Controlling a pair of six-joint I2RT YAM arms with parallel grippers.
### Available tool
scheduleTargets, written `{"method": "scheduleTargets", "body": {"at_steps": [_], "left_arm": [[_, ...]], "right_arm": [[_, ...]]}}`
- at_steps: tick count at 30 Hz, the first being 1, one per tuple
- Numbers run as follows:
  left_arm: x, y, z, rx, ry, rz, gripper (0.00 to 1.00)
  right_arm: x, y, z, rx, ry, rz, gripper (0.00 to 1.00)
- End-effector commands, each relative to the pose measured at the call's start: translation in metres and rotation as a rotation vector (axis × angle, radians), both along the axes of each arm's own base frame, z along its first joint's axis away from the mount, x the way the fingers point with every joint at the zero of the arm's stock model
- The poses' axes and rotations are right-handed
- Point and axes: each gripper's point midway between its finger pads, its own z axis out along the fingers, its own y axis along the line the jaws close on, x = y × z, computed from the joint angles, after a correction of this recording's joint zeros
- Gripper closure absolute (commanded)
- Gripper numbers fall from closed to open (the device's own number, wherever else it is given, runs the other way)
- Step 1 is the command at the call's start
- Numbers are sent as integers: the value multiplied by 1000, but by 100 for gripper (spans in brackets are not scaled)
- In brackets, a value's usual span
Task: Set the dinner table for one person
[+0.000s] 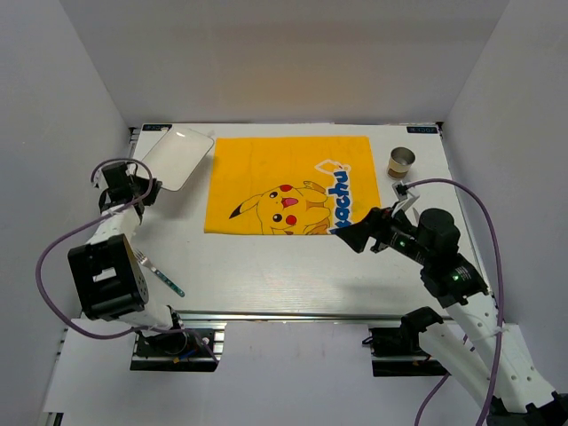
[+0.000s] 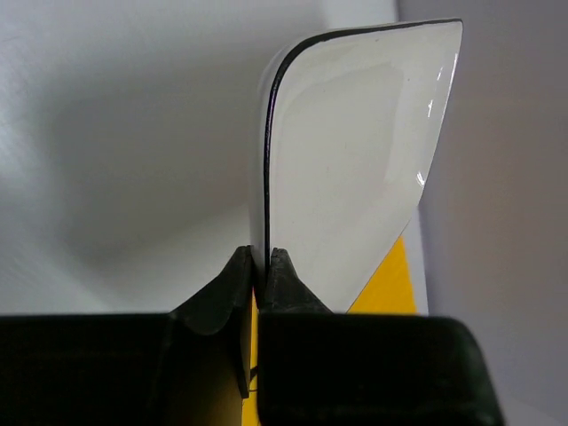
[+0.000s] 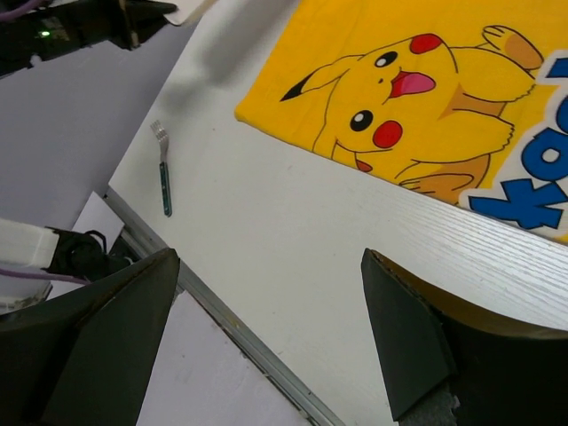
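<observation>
The white dinner table (image 1: 293,275) carries a yellow cartoon-printed mat (image 1: 288,186) at its middle back. My left gripper (image 1: 142,188) is shut on the rim of a small white rounded-rectangle plate (image 1: 177,157) and holds it tilted at the table's far left. In the left wrist view the plate (image 2: 355,169) stands edge-on between my closed fingers (image 2: 286,275). My right gripper (image 1: 355,238) is open and empty, hovering by the mat's near right corner. A fork with a teal handle (image 1: 161,277) lies at the near left; it also shows in the right wrist view (image 3: 163,169).
A small metal cup (image 1: 400,162) stands at the back right, beside the mat. The table's metal rail (image 1: 284,313) runs along the near edge. White walls close in the left, back and right sides.
</observation>
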Motion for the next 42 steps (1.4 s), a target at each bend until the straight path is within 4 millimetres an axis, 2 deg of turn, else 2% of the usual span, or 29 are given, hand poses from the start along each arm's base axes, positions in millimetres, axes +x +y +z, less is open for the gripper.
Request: {"method": "scheduleTargets", "body": {"at_steps": [1,3,6,7,8,9,10,11,12,13,14,15,16,17,18,19,20,21,22,27,28,29,31,34,35,37,42], "left_arm": [[26,-35,137,72,-449,-210,100],[27,-51,150,64,-495,-316,100],[32,-88,156,10,-538,-496,100],[35,-96,155,1,-542,-538,100],[39,-114,143,-38,-522,-627,100],[44,-123,156,-24,-553,-682,100],[47,-133,156,-34,-559,-736,100],[55,-148,141,-74,-524,-792,100],[54,-160,139,-89,-522,-858,100],[61,-167,145,-94,-507,-887,100],[67,-180,134,-85,-487,-928,100],[73,-187,147,-59,-509,-956,100],[74,-194,141,-74,-476,-978,100],[79,-210,126,-84,-445,-1030,100],[80,-220,123,-96,-426,-1072,100],[84,-230,133,-98,-412,-1105,100],[87,-239,128,-74,-403,-1148,100],[90,-254,112,-87,-361,-1179,100],[92,-260,118,-75,-344,-1192,100],[97,-278,98,-52,-299,-1228,100],[92,-292,86,-85,-267,-1269,100],[95,-296,87,-59,-274,-1281,100],[89,-304,66,-56,-213,-1292,100],[87,-305,61,-72,-219,-1288,100],[82,-309,53,-81,-199,-1288,100],[83,-309,53,-81,-219,-1279,100],[81,-313,33,-99,-202,-1271,100]], "right_arm": [[9,-12,-7,-49,-11,-77,11],[12,-16,-10,-63,-1,-102,11],[21,-25,-28,-126,87,-169,11],[22,-26,-27,-133,97,-178,11],[23,-28,-28,-151,101,-184,11],[26,-30,-23,-157,89,-202,11],[27,-32,-21,-163,85,-209,11],[27,-35,-20,-181,79,-217,11],[30,-38,-11,-184,62,-238,11],[34,-45,-11,-206,70,-282,11],[33,-51,-14,-234,94,-304,11],[38,-57,-7,-251,89,-346,11],[38,-59,-8,-261,100,-353,11],[36,-62,-9,-278,107,-357,11],[37,-65,-8,-284,105,-374,11],[36,-67,-4,-284,97,-382,11],[36,-69,-3,-285,93,-392,11],[35,-73,-2,-291,92,-406,11],[34,-74,3,-288,84,-411,11],[26,-80,9,-290,80,-423,11],[25,-80,10,-289,77,-425,11],[25,-81,9,-291,78,-428,11],[23,-82,7,-290,82,-430,11],[20,-81,7,-282,82,-417,11],[19,-80,6,-280,86,-415,11],[18,-81,6,-276,81,-413,11],[15,-79,1,-275,86,-400,11]]}}
